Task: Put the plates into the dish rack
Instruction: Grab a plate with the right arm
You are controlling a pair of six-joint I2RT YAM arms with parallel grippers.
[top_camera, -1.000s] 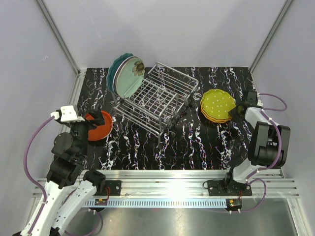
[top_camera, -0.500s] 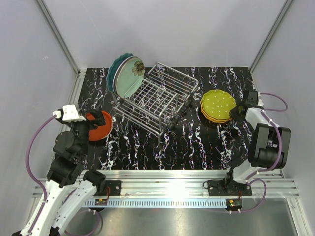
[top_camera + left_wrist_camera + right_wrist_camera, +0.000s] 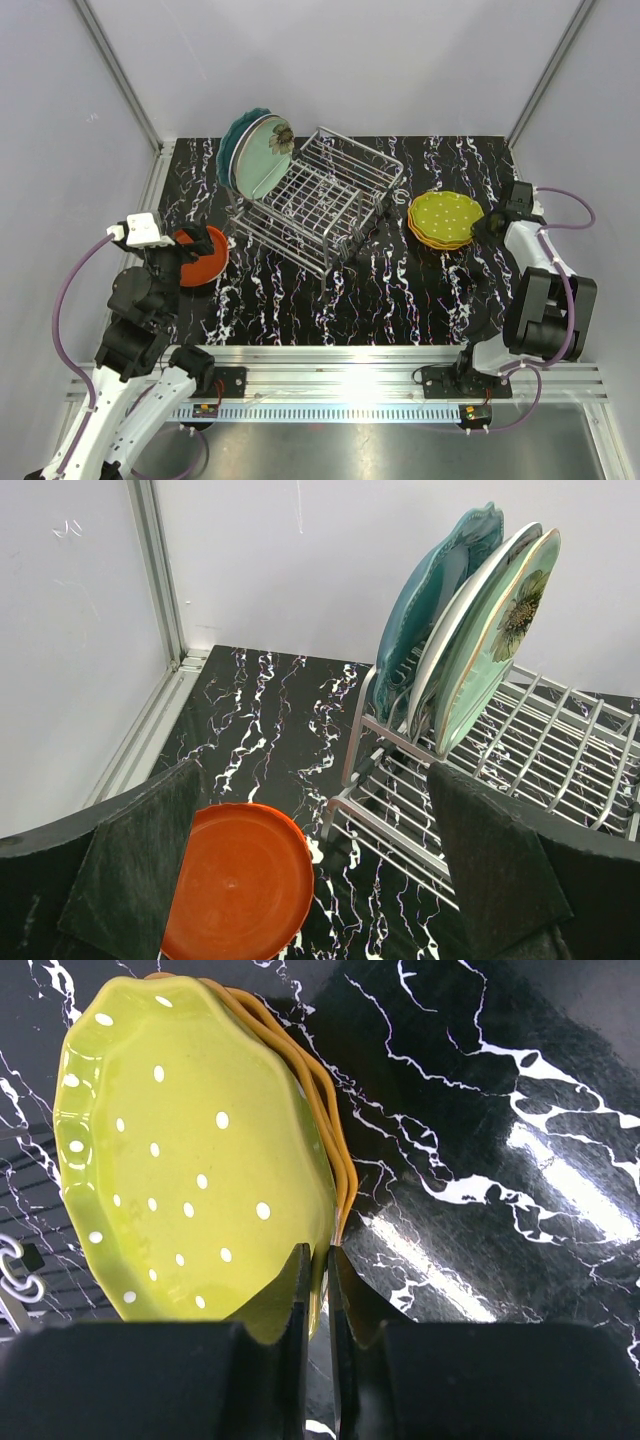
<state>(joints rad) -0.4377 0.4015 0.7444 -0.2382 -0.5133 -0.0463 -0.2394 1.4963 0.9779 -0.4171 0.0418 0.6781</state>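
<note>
From above, my right gripper (image 3: 487, 222) sits at the 3 o'clock edge of the yellow-green plate (image 3: 443, 212), a scalloped, white-dotted dish that tops a short stack of orange plates (image 3: 438, 242) on the black marbled table (image 3: 400, 290). This stack lies just off the 3 o'clock end of the dish rack (image 3: 335, 205). My left gripper (image 3: 195, 250) hangs with its jaws spread wide and nothing held over the red-orange plate (image 3: 205, 265), which lies flat at the rack's 8 o'clock. The silver wire rack holds three plates on edge at its 10 o'clock end. Through my left wrist camera, the red-orange plate is smooth and round, low at 7 o'clock between my two dark fingers (image 3: 135, 875), apart from both. At 1 o'clock the rack carries a teal plate (image 3: 430, 600), a cream plate (image 3: 470, 605) and a mint green plate (image 3: 500, 630) with a flower print, standing close together; the slots beside them are bare wire. Through my right wrist camera, my fingers are pinched on the near rim of the yellow-green plate at 6 o'clock, and the scalloped rims of the orange plates show beneath it from 12 to 3 o'clock.
</note>
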